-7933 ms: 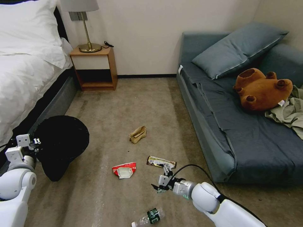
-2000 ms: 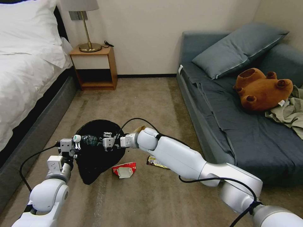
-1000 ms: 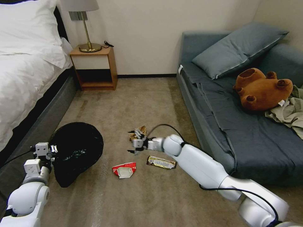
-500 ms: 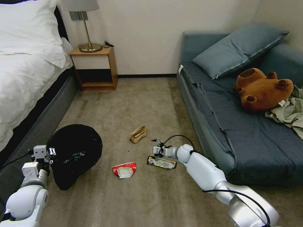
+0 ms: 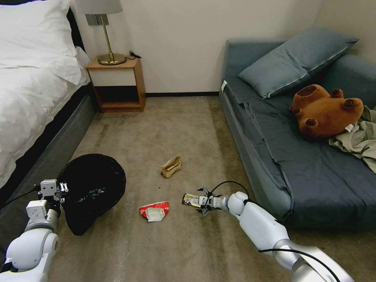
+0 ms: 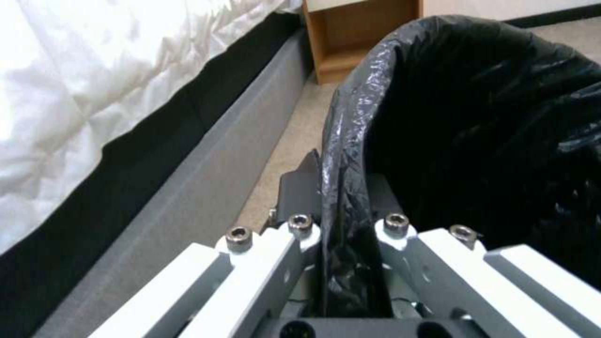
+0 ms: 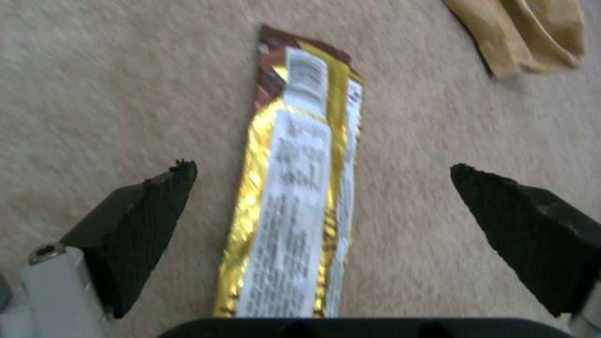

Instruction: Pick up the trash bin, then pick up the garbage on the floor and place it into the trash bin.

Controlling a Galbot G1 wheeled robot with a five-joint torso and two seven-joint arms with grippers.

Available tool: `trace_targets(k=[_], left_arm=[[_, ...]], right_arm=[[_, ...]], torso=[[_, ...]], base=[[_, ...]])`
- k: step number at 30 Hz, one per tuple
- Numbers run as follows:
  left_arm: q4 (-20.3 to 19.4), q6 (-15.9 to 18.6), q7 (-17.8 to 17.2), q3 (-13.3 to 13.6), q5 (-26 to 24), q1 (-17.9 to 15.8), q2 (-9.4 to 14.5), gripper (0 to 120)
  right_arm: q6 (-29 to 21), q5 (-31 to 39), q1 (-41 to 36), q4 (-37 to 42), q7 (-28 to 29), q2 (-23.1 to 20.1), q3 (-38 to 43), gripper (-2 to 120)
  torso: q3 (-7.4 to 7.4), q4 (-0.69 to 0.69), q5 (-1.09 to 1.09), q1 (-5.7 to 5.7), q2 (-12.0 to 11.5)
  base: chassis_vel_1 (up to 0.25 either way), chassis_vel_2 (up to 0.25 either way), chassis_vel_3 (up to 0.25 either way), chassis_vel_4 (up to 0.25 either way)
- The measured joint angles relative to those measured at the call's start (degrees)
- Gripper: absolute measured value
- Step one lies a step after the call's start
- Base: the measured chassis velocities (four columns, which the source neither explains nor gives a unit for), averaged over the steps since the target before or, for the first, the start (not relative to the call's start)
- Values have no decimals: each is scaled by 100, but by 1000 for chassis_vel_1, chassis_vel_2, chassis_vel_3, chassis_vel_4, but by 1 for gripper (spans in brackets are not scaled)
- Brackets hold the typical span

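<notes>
Right claw [image 5: 204, 205] now astride snack wrapper [image 7: 294, 188]

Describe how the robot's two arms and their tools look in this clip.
Both arms are glossy white with rounded segments and grey joints. A black cable loops along each. The left tool is boxy white, with silver screws visible in the wrist view. The right tool has two black, wedge-shaped, textured fingers on pale grey mounts.

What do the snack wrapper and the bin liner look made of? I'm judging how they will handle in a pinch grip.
Snack wrapper: looks like thin metallised foil or film, glossy gold with a printed white panel, lying flat between the open right gripper fingers. Trash bin liner: thin black plastic, shiny and crinkled, clamped at the rim by the left gripper.
</notes>
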Motion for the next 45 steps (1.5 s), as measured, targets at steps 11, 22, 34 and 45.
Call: trace_targets(k=[11, 22, 34, 45], left_arm=[[202, 8, -20, 380, 18, -374, 49, 3], [243, 5, -21, 363, 45, -371, 13, 3], [279, 5, -25, 374, 18, -447, 51, 3], [320, 17, -37, 477, 36, -573, 36, 3]], right_arm=[[81, -136, -123, -263, 256, -149, 642, 100], [164, -215, -21, -495, 252, 15, 604, 100], [277, -335, 176, -1049, 403, 133, 637, 83], [330, -347, 232, -1223, 303, 191, 637, 45]], torso=[[0, -2, 0, 0, 0], [0, -2, -1, 0, 0], [-1, -3, -3, 0, 0], [-1, -3, -1, 0, 0]], base=[[0, 0, 0, 0], [0, 0, 0, 0], [0, 0, 0, 0], [0, 0, 0, 0]])
